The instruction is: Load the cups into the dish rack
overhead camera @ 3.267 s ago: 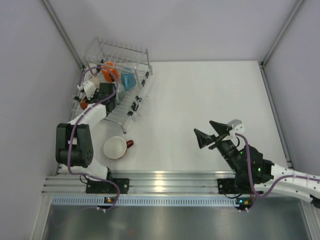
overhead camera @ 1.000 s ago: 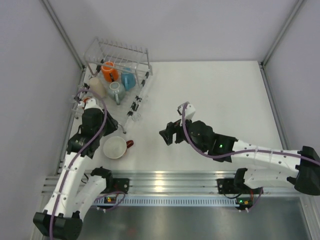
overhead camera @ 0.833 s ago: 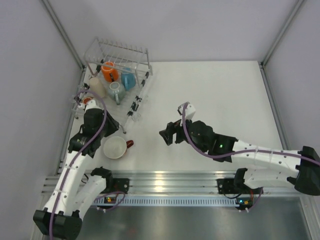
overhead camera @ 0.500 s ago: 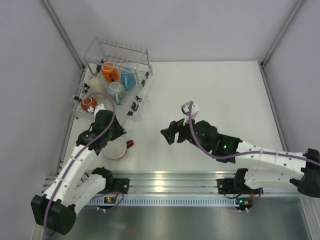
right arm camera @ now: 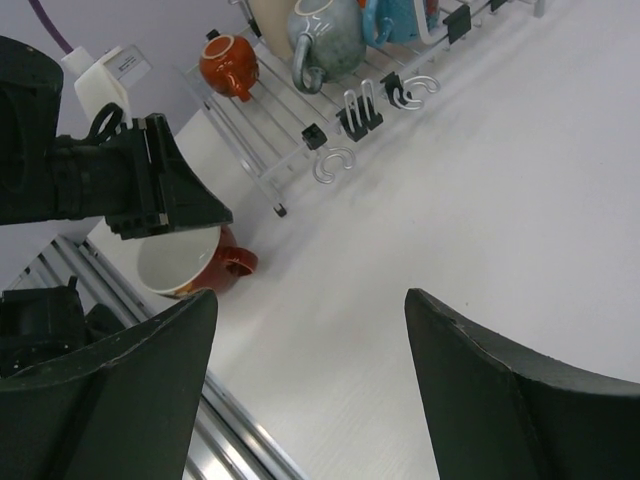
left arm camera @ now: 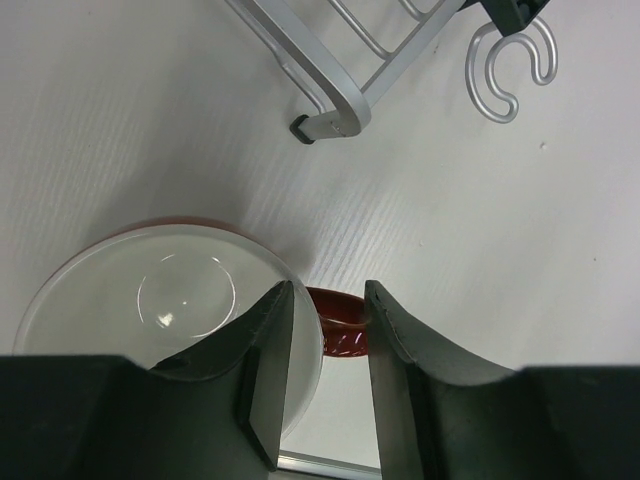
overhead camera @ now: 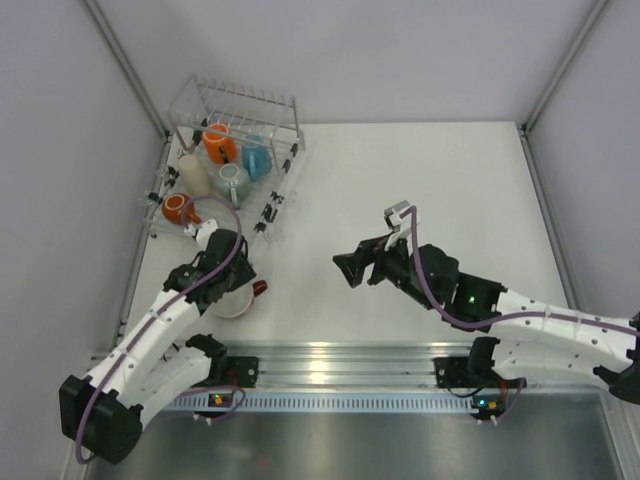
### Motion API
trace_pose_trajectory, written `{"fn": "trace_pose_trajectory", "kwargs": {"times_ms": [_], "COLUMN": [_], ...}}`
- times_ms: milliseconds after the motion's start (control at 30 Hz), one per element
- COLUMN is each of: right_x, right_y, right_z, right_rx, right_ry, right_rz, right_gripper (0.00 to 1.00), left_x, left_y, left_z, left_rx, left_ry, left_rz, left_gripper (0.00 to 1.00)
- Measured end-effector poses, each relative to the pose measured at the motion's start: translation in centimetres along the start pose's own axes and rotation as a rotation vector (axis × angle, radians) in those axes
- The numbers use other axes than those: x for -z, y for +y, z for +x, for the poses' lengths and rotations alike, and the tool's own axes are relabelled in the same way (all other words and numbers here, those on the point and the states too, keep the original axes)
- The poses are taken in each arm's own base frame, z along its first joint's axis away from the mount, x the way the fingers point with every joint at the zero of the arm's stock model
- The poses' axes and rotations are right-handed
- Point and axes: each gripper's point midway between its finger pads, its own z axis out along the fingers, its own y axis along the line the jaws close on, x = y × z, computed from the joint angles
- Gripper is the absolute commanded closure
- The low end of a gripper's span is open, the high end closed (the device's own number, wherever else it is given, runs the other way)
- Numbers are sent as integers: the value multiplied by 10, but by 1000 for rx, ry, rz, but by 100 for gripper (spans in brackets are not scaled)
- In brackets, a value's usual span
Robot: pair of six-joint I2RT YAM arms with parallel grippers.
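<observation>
The wide white red-handled cup (overhead camera: 228, 300) stands upright on the table in front of the dish rack (overhead camera: 283, 113). My left gripper (overhead camera: 236, 276) is open just above it. In the left wrist view its jaws straddle the cup's rim (left arm camera: 170, 300) at the red handle (left arm camera: 340, 322), one finger over the cup's inside. The rack holds the orange mug (overhead camera: 220, 142), a bright blue cup (overhead camera: 256, 158), the light blue mug (overhead camera: 232, 180), the beige tumbler (overhead camera: 193, 172) and the small dark red mug (overhead camera: 176, 208). My right gripper (overhead camera: 352, 268) is open and empty over mid-table.
The rack's near corner foot (left arm camera: 330, 100) and a loose-looking metal hook (left arm camera: 510, 65) lie close beyond the cup. The aluminium rail (overhead camera: 330, 360) runs along the table's near edge. The right wrist view shows the cup (right arm camera: 180, 262) and the left gripper (right arm camera: 140, 190).
My left gripper has moved from the rack's near end down and right onto the white cup. My right gripper has drifted a little to the left, still open.
</observation>
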Motion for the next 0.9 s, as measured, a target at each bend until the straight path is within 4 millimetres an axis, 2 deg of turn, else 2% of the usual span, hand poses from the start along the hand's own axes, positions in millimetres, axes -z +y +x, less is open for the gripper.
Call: {"fn": "trace_pose_trajectory", "kwargs": {"times_ms": [233,567,700,800,900], "right_x": [7,18,20,22,24], "right_y": [-10,-13,-18,-20,-22], "right_z": [8,0,3,3,0], "right_rx": [10,1,6,8,6], "right_ry": [11,-18,-18,-23,-32], "right_rz": [23,22,30,37,44], "right_gripper": [23,23,23,23,23], "left_x": [-2,-9,-14,-16,-18], "left_y": [6,12,15,16,15], "left_z": [2,6,11,14,16], "left_rx": [7,28,20,19,27], "left_ry": [-7,5,24,33,44], "left_rz": [-45,-90,-114,-127,-134], "left_gripper": [59,61,62,68,80]}}
